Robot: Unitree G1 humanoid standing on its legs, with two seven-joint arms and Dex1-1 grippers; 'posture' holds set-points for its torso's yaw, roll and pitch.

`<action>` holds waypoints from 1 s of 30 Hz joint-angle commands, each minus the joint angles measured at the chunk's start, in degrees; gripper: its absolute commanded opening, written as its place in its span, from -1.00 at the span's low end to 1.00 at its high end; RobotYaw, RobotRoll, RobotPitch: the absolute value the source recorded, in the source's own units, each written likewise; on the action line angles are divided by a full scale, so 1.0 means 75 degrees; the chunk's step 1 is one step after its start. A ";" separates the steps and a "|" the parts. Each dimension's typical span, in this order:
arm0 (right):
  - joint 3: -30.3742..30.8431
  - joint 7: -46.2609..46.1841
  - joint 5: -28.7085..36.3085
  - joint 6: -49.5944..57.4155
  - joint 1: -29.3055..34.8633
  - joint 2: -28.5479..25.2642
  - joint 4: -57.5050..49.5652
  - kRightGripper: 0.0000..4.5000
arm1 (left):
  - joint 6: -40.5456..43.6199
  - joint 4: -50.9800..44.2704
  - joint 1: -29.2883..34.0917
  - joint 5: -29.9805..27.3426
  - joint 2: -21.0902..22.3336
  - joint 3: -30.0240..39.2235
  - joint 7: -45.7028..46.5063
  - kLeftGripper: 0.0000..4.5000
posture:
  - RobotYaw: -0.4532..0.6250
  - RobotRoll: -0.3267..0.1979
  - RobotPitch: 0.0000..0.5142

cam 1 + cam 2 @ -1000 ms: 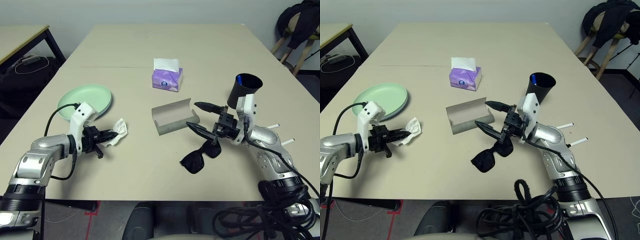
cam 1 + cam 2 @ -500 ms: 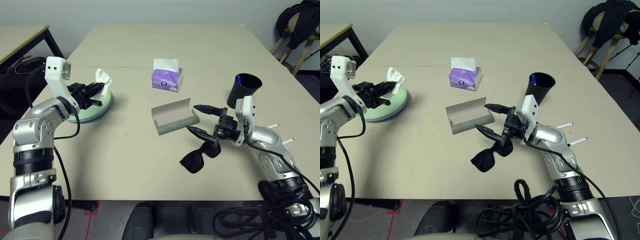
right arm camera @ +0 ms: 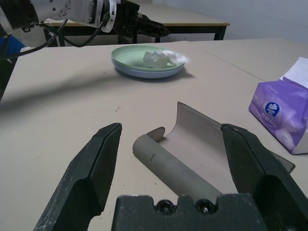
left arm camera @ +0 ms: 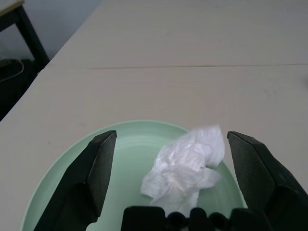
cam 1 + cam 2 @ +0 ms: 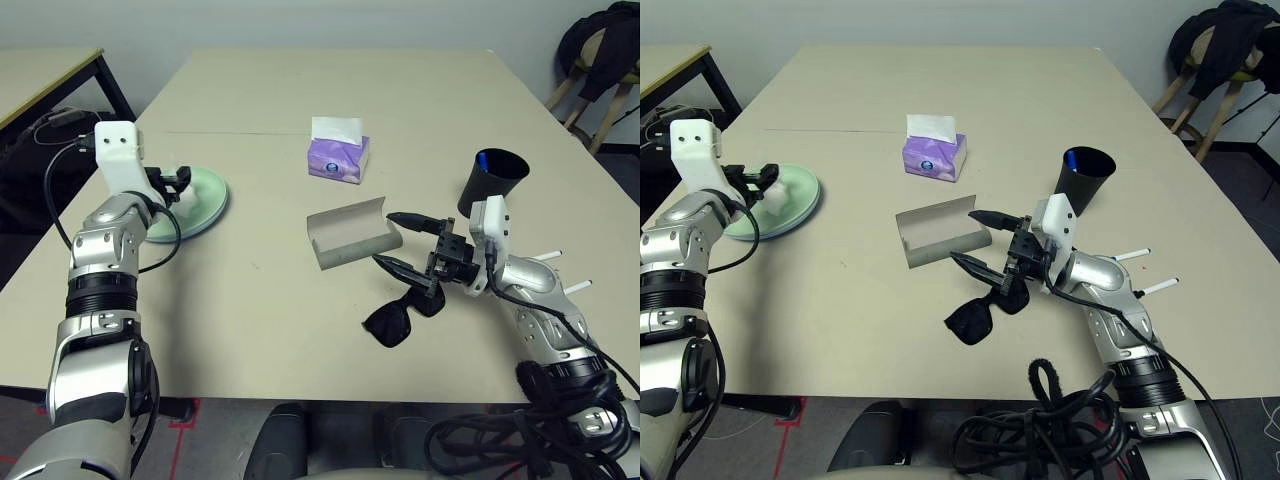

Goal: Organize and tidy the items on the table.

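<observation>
A crumpled white tissue (image 4: 185, 163) lies on smooth round mint plates (image 4: 130, 144) near the table's (image 5: 300, 90) left edge, between the wide-open, empty left gripper's (image 4: 178, 159) fingers. The right gripper (image 3: 168, 159) gapes empty at a curved grey case (image 3: 192, 154).

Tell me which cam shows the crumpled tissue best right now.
Left wrist view: the crumpled tissue lies on the green plate, close up between the open left gripper fingers. Right wrist view shows it small and far off; the eye views show a white bit beside the gripper.
</observation>
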 commanded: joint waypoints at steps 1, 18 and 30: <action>-0.0064 -0.0136 0.0047 0.0172 -0.0093 0.0005 -0.0145 1.00 | -0.0081 -0.0570 0.0367 -0.0357 -0.0117 -0.0111 -0.0914 0.99 | 0.04 0.25 -0.73; -0.0005 -0.1536 -0.0398 0.2571 -0.0784 -0.0777 -0.1146 1.00 | -0.1372 -0.3110 0.2457 -0.1651 0.0264 -0.0709 -0.5623 0.99 | 0.10 0.25 -0.55; 0.1507 -0.0662 -0.1491 0.3894 -0.1172 -0.2284 -0.2788 1.00 | -0.2786 -0.3318 0.3315 -0.1509 0.0318 -0.1368 -0.7086 0.99 | 0.00 0.25 -0.54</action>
